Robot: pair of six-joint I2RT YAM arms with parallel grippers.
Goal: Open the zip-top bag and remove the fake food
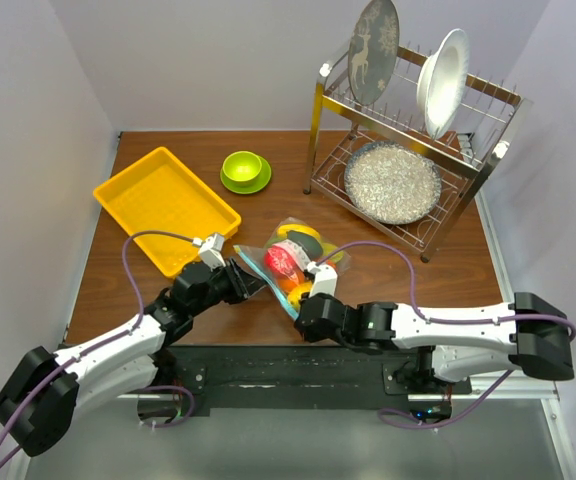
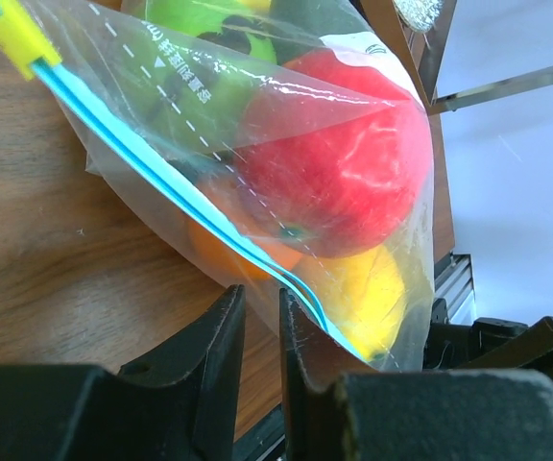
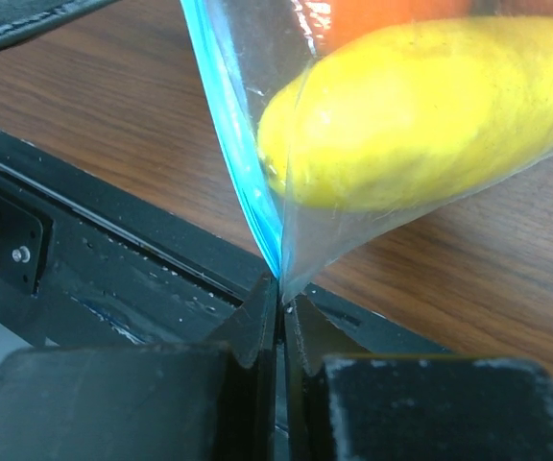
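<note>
Right claw (image 3: 279,298): clamped tight on bag (image 2: 142,106) corner.
Left claw (image 2: 260,303): slim gap, empty; seat zip strip (image 2: 161,178) before pulling.

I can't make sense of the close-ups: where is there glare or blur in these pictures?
Left wrist view: white sheen streaks the zip-top bag and the red fruit. Right wrist view: the yellow fruit looms close, slightly blurred, above a dark foreground. Top view: even light, sharp, faint shadows.
</note>
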